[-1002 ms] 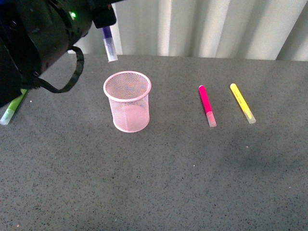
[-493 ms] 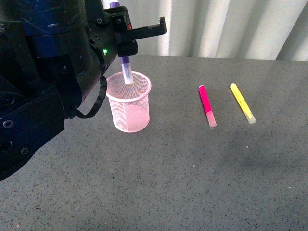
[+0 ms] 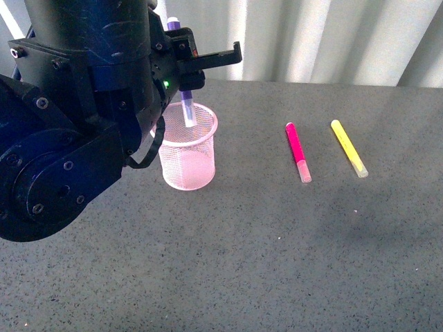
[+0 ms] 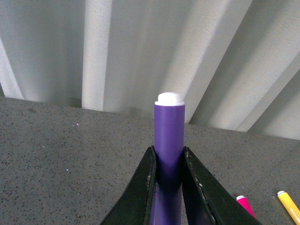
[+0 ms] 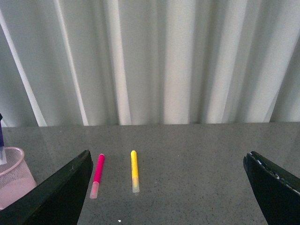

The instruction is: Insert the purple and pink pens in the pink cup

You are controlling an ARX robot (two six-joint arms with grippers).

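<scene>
My left gripper (image 3: 181, 72) is shut on the purple pen (image 3: 187, 104) and holds it upright, clear cap down, with the cap inside the mouth of the pink cup (image 3: 188, 162). In the left wrist view the purple pen (image 4: 169, 136) stands clamped between the two black fingers (image 4: 143, 187). The pink pen (image 3: 297, 150) lies flat on the table to the right of the cup; it also shows in the right wrist view (image 5: 97, 173). My right gripper (image 5: 168, 187) is open and empty, out of the front view, with the pink cup (image 5: 14, 176) at the right wrist view's left edge.
A yellow marker (image 3: 348, 147) lies to the right of the pink pen, also seen in the right wrist view (image 5: 134, 169). The grey speckled table (image 3: 277, 249) ends at a white curtain (image 3: 311, 41) at the back. My large left arm (image 3: 69, 138) hides the table's left side.
My left arm has swung right and down from the back left. The purple pen moved from above and behind the cup to over its mouth, then lowered so its cap is inside.
</scene>
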